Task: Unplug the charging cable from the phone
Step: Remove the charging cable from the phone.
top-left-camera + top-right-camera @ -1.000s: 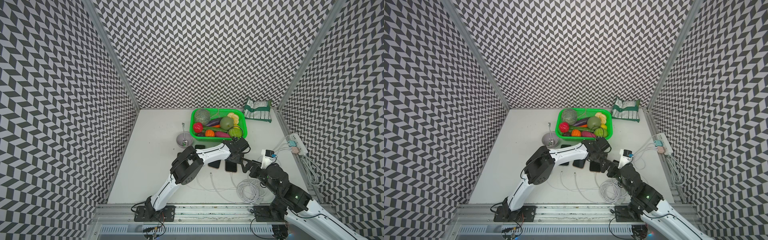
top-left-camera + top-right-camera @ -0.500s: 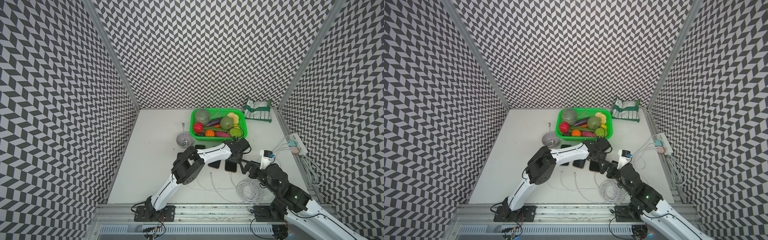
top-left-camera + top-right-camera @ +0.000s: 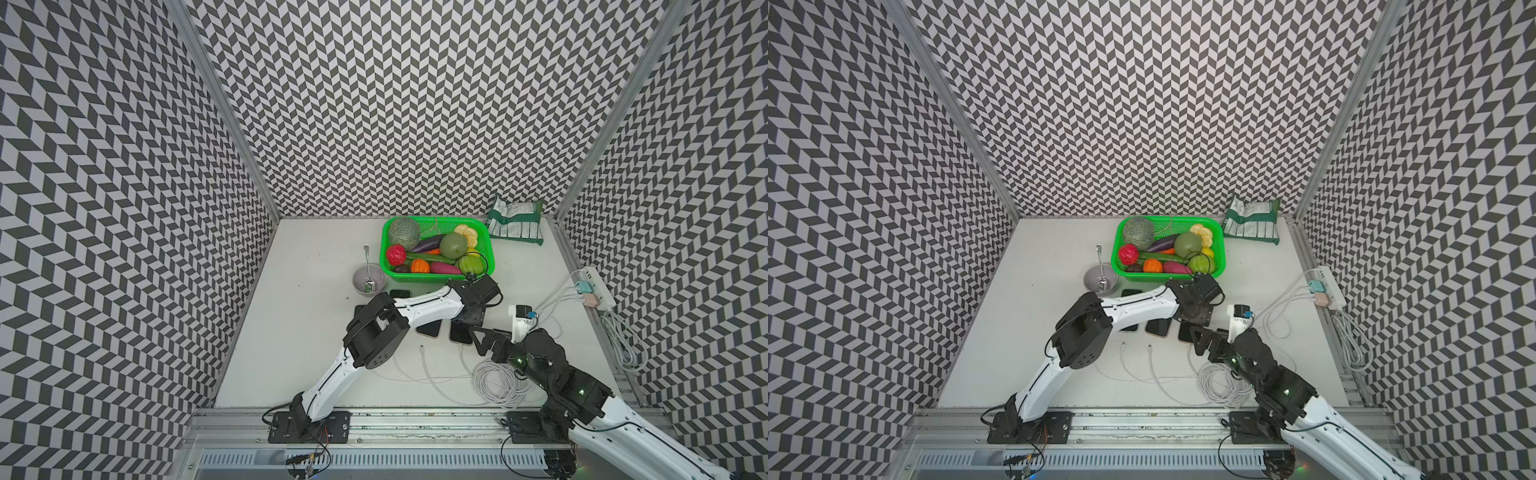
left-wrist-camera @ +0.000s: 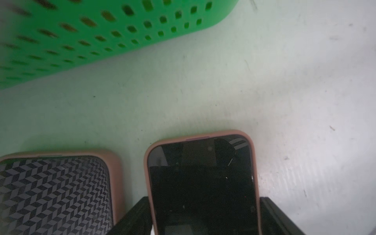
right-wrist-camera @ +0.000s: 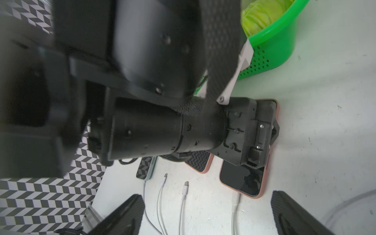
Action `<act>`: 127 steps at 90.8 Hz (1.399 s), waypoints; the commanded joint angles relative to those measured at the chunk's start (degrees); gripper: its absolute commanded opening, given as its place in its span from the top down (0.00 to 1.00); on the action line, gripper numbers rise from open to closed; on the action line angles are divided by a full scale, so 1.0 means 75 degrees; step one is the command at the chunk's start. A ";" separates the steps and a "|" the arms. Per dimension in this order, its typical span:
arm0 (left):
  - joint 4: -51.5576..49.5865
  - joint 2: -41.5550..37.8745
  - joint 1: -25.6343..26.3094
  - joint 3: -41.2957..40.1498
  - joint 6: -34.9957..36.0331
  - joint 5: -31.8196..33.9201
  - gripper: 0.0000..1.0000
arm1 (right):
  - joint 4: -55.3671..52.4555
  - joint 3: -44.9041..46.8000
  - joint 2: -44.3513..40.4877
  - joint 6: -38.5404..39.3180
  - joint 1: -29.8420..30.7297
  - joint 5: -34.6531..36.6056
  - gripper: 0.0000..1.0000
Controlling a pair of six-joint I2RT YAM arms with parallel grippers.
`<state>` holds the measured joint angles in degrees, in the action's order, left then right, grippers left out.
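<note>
Straight ahead of the parted right jaws, the cable (image 5: 236, 205) leaves the phone (image 5: 242, 181) lengthwise, left jaws clamping that phone.

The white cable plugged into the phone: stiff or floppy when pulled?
Probably floppy: the cable bends loosely across the table. Likely light, being thin. Its plug may resist, so the phone could slide unless held.
</note>
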<state>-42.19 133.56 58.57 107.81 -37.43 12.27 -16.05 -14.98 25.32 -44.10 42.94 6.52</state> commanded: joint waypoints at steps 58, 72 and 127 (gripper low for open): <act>0.0907 -0.0631 -0.0336 -0.0722 0.0225 -0.0793 1.00 | 0.2218 0.1010 0.1460 -0.0112 -0.0041 -0.1287 0.08; 0.0979 -0.0721 -0.0387 -0.0722 0.0255 -0.0952 1.00 | 0.2551 0.1005 0.1895 -0.0105 -0.0064 -0.1287 0.08; 0.1044 -0.0898 -0.0455 -0.0667 0.0371 -0.1097 1.00 | 0.3788 0.1249 0.3133 -0.0005 -0.0263 -0.1630 0.30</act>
<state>-36.03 130.21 55.79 102.74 -35.68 4.23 7.03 -6.11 47.51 -44.82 41.43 -4.62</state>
